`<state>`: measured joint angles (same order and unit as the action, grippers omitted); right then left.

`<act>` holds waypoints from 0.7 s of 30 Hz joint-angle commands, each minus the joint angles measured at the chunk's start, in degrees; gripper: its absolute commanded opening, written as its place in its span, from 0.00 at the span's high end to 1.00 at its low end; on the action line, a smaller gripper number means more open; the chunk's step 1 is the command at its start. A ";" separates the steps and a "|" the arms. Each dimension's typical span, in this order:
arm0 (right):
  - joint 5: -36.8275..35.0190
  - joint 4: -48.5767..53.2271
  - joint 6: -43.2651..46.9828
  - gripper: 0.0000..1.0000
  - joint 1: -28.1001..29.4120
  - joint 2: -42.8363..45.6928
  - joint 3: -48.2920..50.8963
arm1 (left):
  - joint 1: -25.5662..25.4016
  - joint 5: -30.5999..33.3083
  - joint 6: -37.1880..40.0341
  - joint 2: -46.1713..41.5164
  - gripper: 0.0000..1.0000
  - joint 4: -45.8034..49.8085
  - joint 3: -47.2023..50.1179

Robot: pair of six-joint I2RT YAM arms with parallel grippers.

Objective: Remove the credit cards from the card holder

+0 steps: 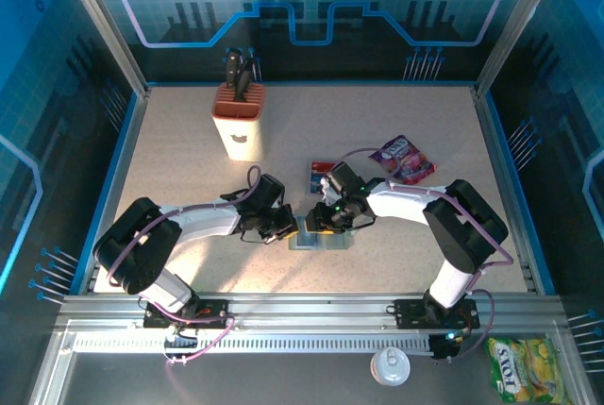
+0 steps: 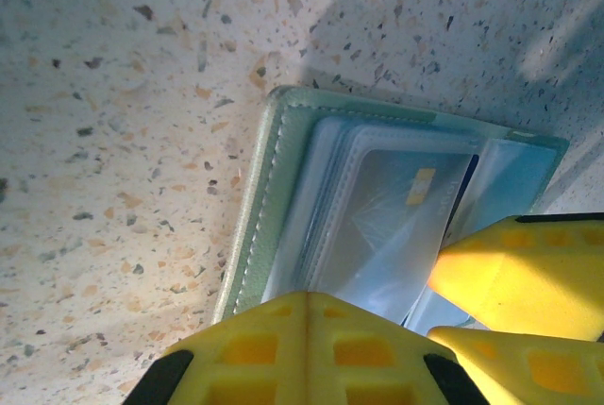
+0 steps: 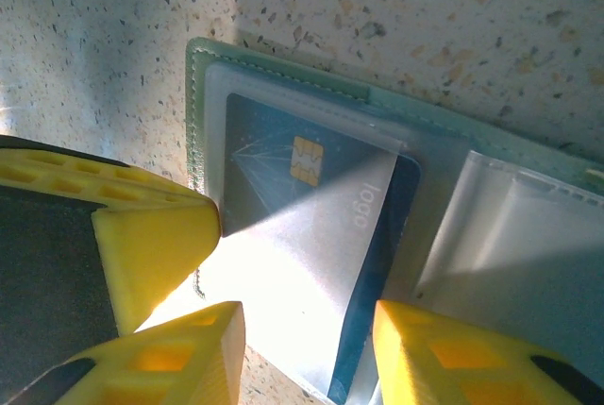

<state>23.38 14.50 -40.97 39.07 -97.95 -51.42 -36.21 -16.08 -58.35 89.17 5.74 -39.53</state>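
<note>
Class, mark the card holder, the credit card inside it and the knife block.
card holder (image 2: 257,226), left wrist view, stitched green border.
credit card (image 3: 321,216), right wrist view, middle, under clear sleeve.
knife block (image 1: 242,131), top external view, pale front face.

Open card holder (image 3: 196,112) on speckled table (image 3: 425,18), blue credit card (image 3: 274,155) in clear sleeve (image 3: 528,235), right tool (image 3: 307,329) seemingly astride its edge

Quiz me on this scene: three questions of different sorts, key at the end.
1. True or false: the left gripper is shut.
2. The card holder lies: A open and flat; B folded shut; C standing on edge.
3. Name the thing tucked in the holder by the right gripper.
Key: 1 true; 2 A; 3 a credit card.
</note>
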 commanded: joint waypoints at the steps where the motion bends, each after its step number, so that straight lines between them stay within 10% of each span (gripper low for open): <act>1: 0.87 -0.19 -0.32 0.60 0.75 1.22 0.71 | 0.33 0.87 0.59 -0.04 0.98 1.47 -0.20; 21: 3.85 -5.13 -1.76 0.68 0.48 -1.58 3.30 | 0.31 0.78 0.62 -0.04 0.98 1.66 -0.37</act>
<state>24.75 11.22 -41.80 39.05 -98.10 -49.34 -36.16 -15.94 -58.35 89.17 5.78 -39.53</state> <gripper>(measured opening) 0.328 0.056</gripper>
